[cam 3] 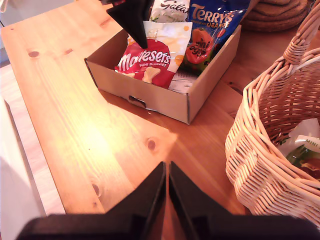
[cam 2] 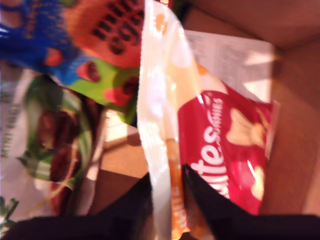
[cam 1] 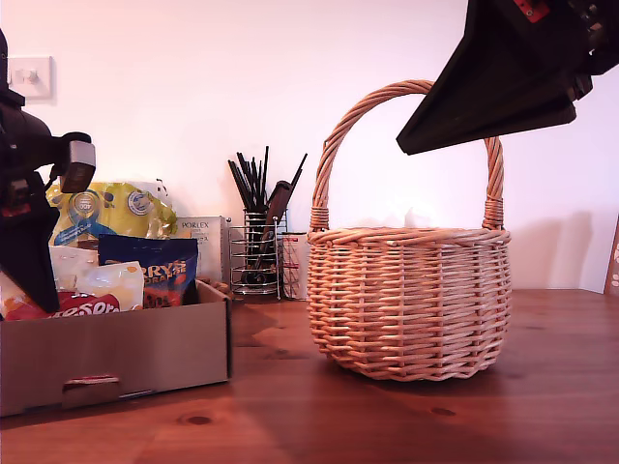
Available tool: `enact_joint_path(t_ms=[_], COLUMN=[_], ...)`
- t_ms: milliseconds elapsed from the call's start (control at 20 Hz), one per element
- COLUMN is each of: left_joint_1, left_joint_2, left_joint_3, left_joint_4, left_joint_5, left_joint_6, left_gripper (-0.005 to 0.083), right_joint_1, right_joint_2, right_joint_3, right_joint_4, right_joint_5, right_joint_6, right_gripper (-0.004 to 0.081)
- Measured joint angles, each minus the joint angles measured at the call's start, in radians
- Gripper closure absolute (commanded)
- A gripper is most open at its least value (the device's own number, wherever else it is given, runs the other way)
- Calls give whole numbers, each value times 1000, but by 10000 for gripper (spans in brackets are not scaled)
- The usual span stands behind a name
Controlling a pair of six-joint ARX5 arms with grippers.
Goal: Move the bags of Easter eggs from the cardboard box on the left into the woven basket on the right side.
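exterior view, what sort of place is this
Probably a home room, perhaps a kitchen or dining corner: a wooden table, a wire utensil holder against the wall, and a light switch.

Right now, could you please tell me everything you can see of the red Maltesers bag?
The red Maltesers bag is a glossy pouch, red below with white "Maltesers Mini Bunnies" lettering and pale bunny shapes, and cream with orange marks toward its top. It sits tilted inside the cardboard box, toward the front, leaning among the other bags beside the Terry's Orange bag. My first pincer has its fingers on either side of the cream upper edge, apparently pinching it. The bag looks sealed and full.
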Motion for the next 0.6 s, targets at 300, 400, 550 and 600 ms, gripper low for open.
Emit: enact_joint_path(t_ms=[300, 400, 550, 600], left_joint_1=[-32, -55, -76, -82], left_joint_2=[0, -2, -26, -41], left_joint_3=[88, 124, 128, 128], left_joint_4=[-118, -124, -135, -135], left_joint_5=[31, 32, 59, 60], left_joint_6=[0, 0, 0, 0], left_gripper=[799, 799, 799, 799], right_joint_1=[0, 0, 0, 0], right_joint_2=[0, 0, 13, 37], right_joint_3=[0, 0, 0, 3], right_joint_4=[47, 68, 139, 176], right_joint_5=[-2, -4, -30, -49], right_joint_6=[-1, -2, -11, -25], right_gripper=[782, 782, 782, 782])
